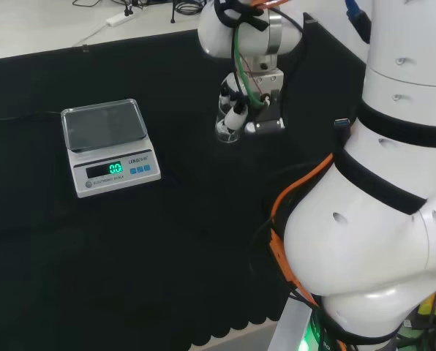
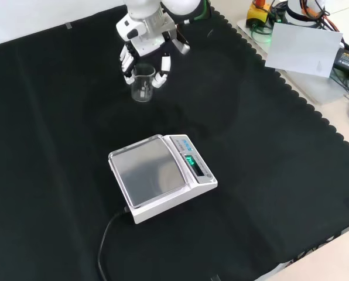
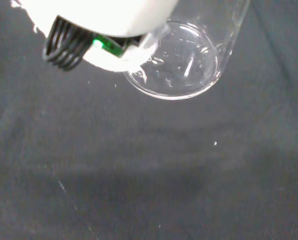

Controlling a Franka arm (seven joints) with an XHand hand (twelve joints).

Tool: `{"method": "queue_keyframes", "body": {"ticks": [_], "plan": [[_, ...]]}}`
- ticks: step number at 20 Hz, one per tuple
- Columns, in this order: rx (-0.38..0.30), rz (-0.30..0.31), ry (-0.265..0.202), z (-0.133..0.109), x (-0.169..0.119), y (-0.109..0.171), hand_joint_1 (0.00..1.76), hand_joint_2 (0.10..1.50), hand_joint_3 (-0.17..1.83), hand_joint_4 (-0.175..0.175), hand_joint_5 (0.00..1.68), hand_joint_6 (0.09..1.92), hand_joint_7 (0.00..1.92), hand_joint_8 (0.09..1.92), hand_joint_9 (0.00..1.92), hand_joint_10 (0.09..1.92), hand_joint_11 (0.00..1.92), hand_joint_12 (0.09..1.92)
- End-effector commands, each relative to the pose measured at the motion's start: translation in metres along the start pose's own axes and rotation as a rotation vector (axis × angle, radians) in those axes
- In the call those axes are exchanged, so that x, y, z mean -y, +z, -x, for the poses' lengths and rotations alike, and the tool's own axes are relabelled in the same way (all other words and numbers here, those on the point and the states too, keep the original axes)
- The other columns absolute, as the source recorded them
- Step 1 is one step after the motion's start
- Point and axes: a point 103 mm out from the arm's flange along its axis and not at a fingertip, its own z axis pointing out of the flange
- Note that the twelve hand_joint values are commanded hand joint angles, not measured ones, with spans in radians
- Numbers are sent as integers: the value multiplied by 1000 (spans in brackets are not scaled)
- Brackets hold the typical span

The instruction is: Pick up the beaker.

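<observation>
From the front view, nearest to me sits the white electronic scale with a grey metal pan (image 2: 163, 178), its green display lit and a black cable trailing off its near side; it rests on the black cloth-covered counter (image 2: 57, 117). Farther back, well apart from the scale, I see the small clear glass beaker (image 2: 142, 84), upright, see-through, with a thin rim. It looks empty. In the wrist view I see its round base (image 3: 176, 62) just over the cloth; I cannot tell whether it touches. The black and white robot hand (image 2: 140, 36) comes down over it from the top, its fingers (image 2: 163, 63) curled round the beaker on both sides, grasping it. In the head view the hand (image 1: 249, 102) stands right of the scale (image 1: 108, 145).
</observation>
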Motion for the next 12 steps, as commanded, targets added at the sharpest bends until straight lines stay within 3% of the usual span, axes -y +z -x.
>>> {"method": "queue_keyframes", "body": {"ticks": [1, 12], "plan": [[38, -3, -10, -3, 9, -35, 1127, 533, 702, -46, 612, 981, 829, 746, 1055, 604, 762, 1237], [74, 44, -61, -34, 26, -100, 1128, 529, 711, -51, 634, 988, 838, 751, 1075, 603, 771, 1236]]}}
